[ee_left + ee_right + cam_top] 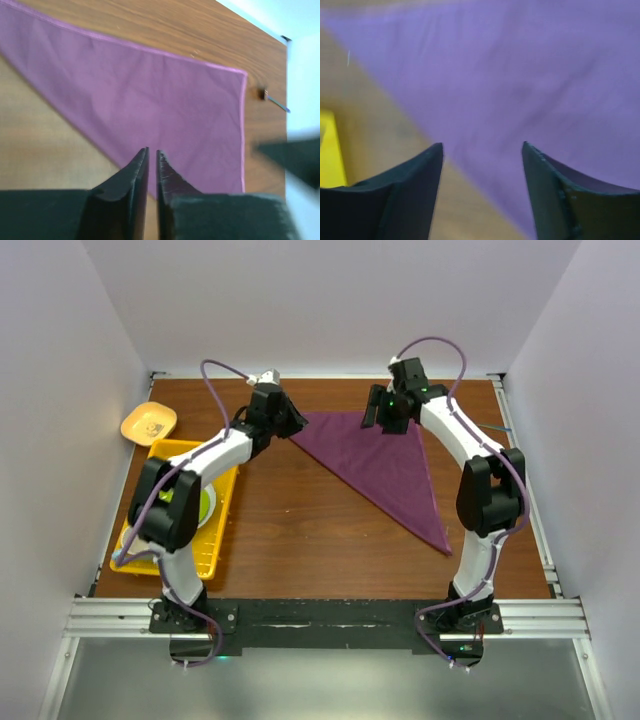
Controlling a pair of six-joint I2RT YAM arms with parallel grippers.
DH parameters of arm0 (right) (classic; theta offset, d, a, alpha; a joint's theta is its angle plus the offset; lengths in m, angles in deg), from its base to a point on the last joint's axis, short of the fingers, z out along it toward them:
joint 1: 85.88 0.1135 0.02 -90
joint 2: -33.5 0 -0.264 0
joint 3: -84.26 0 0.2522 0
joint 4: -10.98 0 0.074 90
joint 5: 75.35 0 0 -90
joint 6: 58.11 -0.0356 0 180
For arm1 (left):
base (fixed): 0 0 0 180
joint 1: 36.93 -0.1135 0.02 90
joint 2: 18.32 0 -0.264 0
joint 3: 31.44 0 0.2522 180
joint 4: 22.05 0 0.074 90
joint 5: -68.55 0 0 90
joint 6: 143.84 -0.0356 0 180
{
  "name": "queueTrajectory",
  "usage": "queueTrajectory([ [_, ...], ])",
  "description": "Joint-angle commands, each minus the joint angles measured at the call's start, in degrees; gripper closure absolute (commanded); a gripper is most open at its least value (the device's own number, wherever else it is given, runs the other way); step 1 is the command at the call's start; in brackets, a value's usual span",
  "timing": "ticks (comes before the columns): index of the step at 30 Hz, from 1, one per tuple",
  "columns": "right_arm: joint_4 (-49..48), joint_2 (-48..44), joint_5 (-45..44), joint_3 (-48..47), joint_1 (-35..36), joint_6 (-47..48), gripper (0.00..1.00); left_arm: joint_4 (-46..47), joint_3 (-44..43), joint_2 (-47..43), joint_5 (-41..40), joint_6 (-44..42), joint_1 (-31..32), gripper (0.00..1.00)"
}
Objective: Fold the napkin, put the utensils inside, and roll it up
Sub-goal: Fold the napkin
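Trouble could start at my left gripper [152,150], pinched nearly closed on nothing well above the napkin [385,465]: a dragging tip would skew the fold. That cloth lies flat just right of the middle of the table [290,530], a smooth plum triangle, with my right gripper [482,145] spread empty above it.

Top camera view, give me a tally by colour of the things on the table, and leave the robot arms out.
Purple: 1, the napkin
Yellow: 1, the tray
Green: 1, the plate in the tray, partly hidden by the left arm
Orange: 1, the small dish beyond the tray
White: 1, the mug in the tray
Blue: 1, the utensil at the right
Total: at least 6
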Motion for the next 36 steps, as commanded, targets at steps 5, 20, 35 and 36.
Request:
queueTrajectory([
  [5,8.2,-9.5,7.7,14.7,0.5,1.4,0.39,7.7,-12.3,13.2,3.7,-0.5,-5.5,0.9],
  [20,16.9,-20.7,0.5,32.6,-12.2,-4.3,0.54,-2.3,-22.1,25.5,4.0,-6.9,-12.8,0.9],
  [35,17.0,-24.5,-8.0,47.2,-19.2,-12.9,0.59,-4.2,-23.5,29.9,3.6,-11.1,-14.9,0.91],
  [36,17.5,-24.4,-8.7,47.5,-19.3,-14.9,0.59,-4.5,-23.7,29.9,3.4,-11.4,-14.9,0.91],
])
